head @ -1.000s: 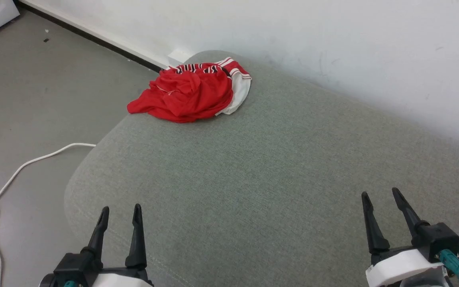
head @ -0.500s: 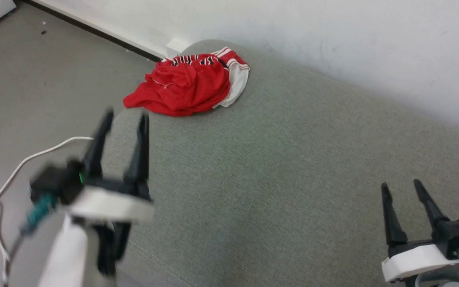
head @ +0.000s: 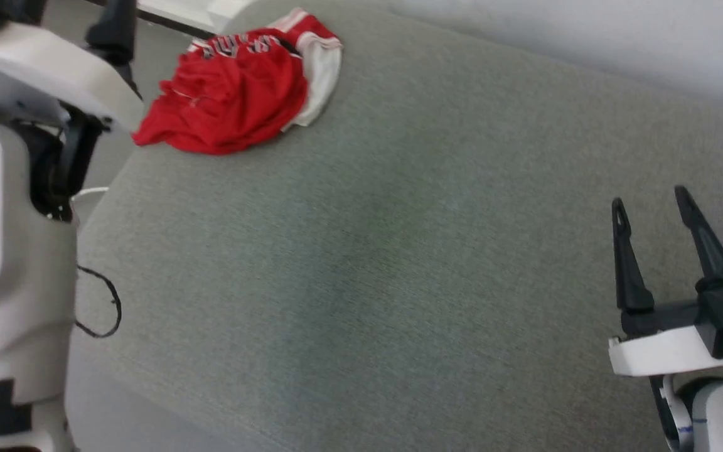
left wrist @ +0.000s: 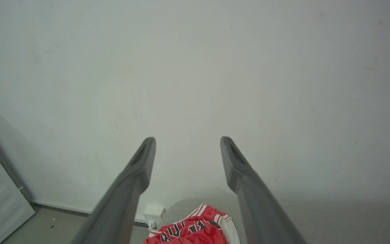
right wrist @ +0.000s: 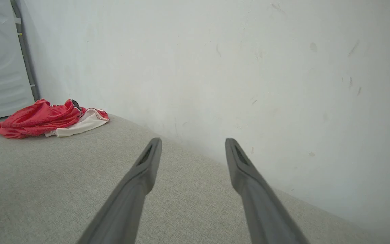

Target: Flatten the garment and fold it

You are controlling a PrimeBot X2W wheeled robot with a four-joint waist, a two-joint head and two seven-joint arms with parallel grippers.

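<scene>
The garment [head: 230, 94] is a crumpled red heap with a white sleeve and striped trim, lying at the far left corner of a grey-green cushion [head: 412, 251]. My left arm [head: 16, 207] is raised at the left of the head view, its wrist level with the garment. In the left wrist view my left gripper [left wrist: 187, 139] stands open and empty, with the garment [left wrist: 195, 232] low between its fingers. My right gripper [head: 650, 198] is open and empty over the cushion's near right side, far from the garment [right wrist: 42, 118].
A pale wall [right wrist: 249, 67] runs along the cushion's far edge. Grey floor lies left of the cushion, with a white cable [head: 88, 191]. A white wall socket [left wrist: 153, 214] sits by the corner near the garment.
My left arm has lifted from the near left edge and gone up and forward toward the garment. The head camera has shifted, so the whole scene has slid in the picture. Both grippers stay open.
</scene>
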